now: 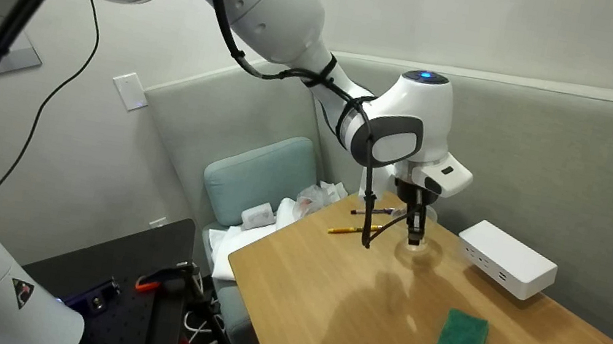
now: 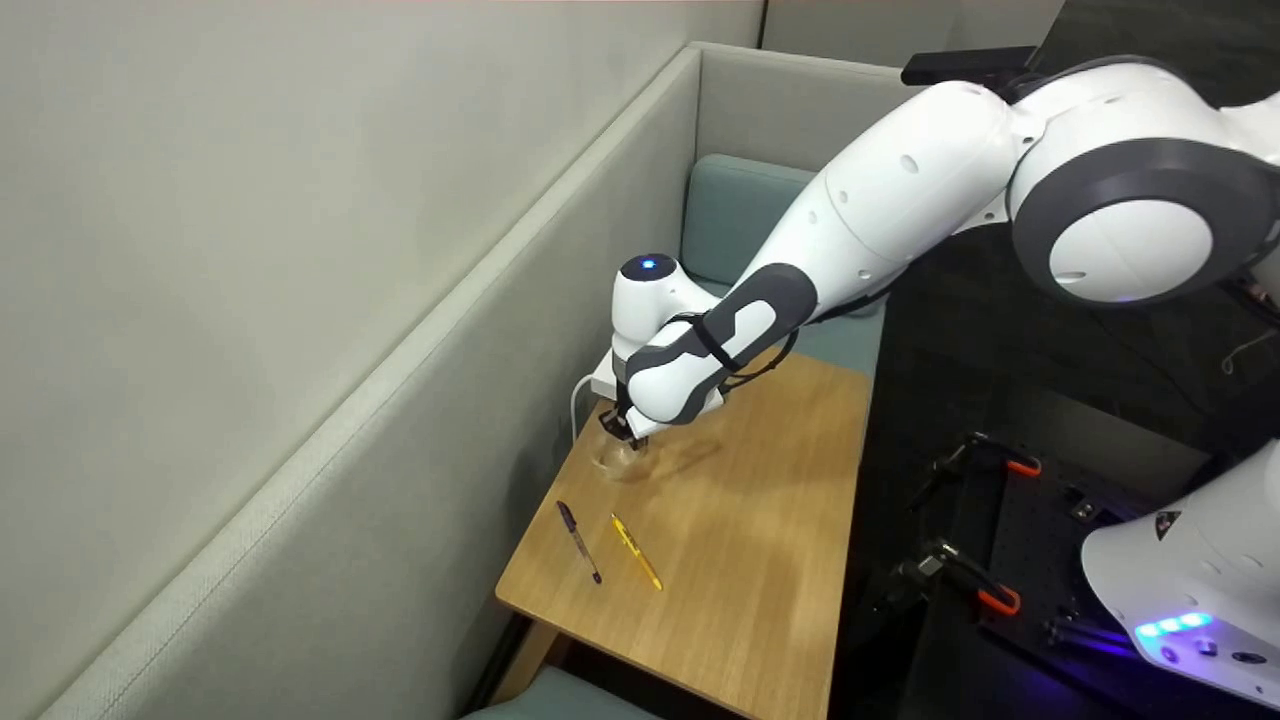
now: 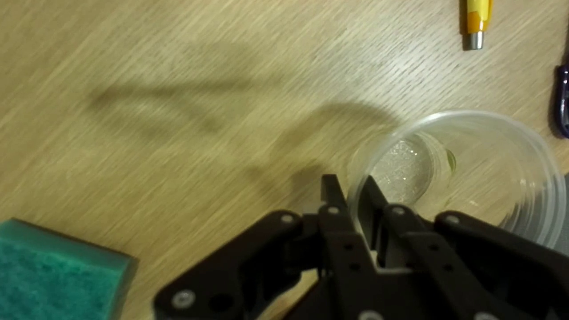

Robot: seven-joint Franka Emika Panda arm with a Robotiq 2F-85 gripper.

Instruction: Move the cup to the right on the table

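The transparent cup [image 3: 458,173] stands upright at the right of the wrist view, its round rim nearest the camera. In the exterior views the cup [image 1: 419,254] [image 2: 618,460] is faint and partly hidden by my gripper [image 1: 414,240] [image 2: 626,436]. In the wrist view my gripper [image 3: 350,178] is partly open around the cup's near wall. One finger is outside the cup and one inside it. A small gap shows between the fingertips. The cup appears to rest on the light brown wooden table [image 1: 345,315] [image 2: 750,500] [image 3: 191,151], near its wall-side edge.
A green square pad [image 1: 462,339] [image 3: 53,275] lies on the table. A white rectangular box [image 1: 507,258] stands by the padded wall. A yellow pen [image 2: 637,552] [image 3: 478,20] and a purple pen [image 2: 580,545] [image 3: 563,100] lie near the cup. A cable loop [image 1: 368,238] hangs beside the wrist.
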